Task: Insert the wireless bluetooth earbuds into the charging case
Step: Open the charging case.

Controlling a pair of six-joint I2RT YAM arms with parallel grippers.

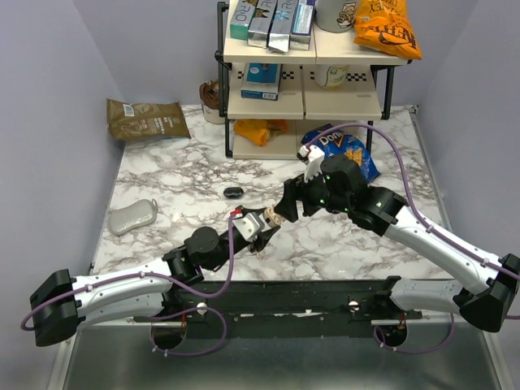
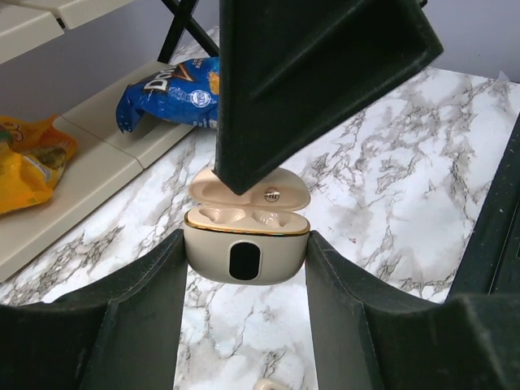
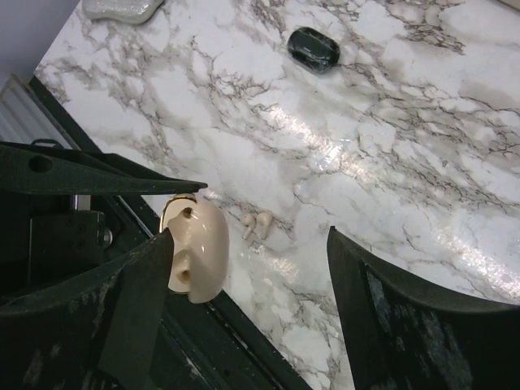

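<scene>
The charging case is clamped by the left gripper, long axis spanning its jaws, lid hinged open (both wells empty). The cream earbuds are seen below the right gripper, between its spread jaws.

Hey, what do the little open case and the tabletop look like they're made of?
The charging case looks like moulded plastic, pale beige with a satin sheen, a thin gold-coloured rim and a glossy black oval window on its front. The table shows a white marble pattern with grey veins and glossy reflections; whether it is real stone or a printed laminate cannot be told.
</scene>
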